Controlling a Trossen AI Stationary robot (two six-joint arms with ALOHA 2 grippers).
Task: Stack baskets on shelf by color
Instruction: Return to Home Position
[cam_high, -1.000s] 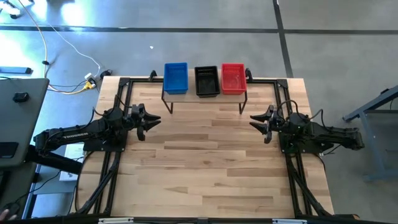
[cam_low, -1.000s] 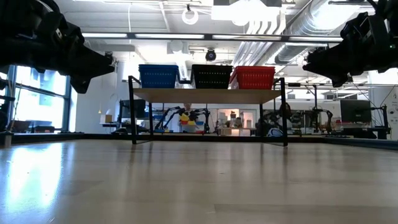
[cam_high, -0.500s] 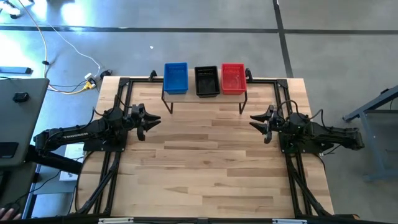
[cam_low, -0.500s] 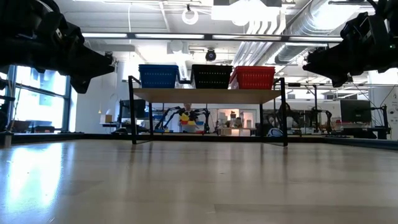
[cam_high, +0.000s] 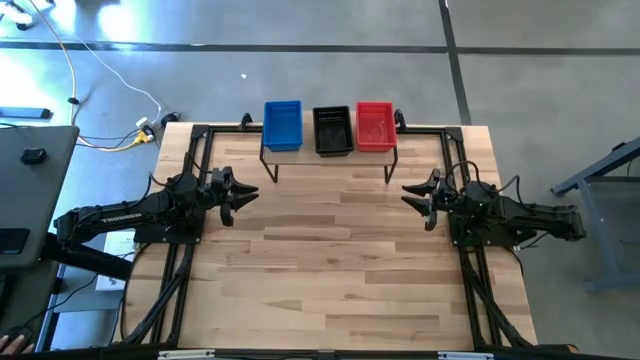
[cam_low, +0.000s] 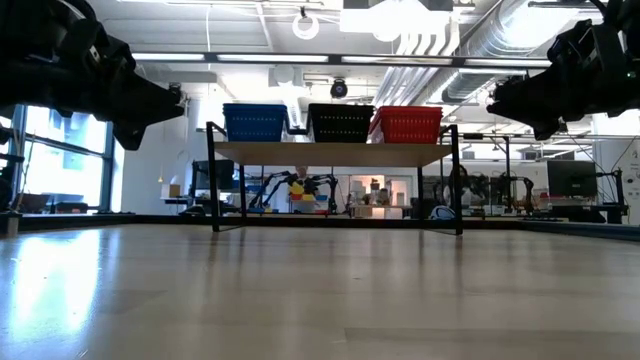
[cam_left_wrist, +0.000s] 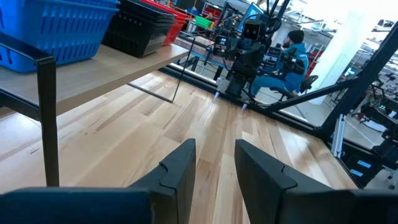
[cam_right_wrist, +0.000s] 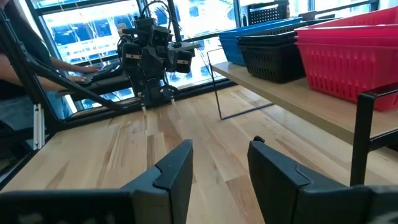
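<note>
Red, black, blue baskets (cam_high: 332, 130) point front-to-back; left pincer (cam_left_wrist: 214, 144), right pincer (cam_right_wrist: 221, 145) parted, empty.

The left arm (cam_high: 120, 215) lies folded low along the left edge of the counter (cam_high: 330, 270), with its wrist pointing inward. The left gripper (cam_high: 238, 196) hangs above the counter near that edge. It holds nothing, and its two fingers (cam_left_wrist: 180, 171) are parted by a clear gap. The right arm (cam_high: 520, 220) mirrors this pose along the right edge. The right gripper (cam_high: 412, 196) faces the left gripper, well apart from it. It also holds nothing, fingers parted. Both grippers sit clear above the counter.
</note>
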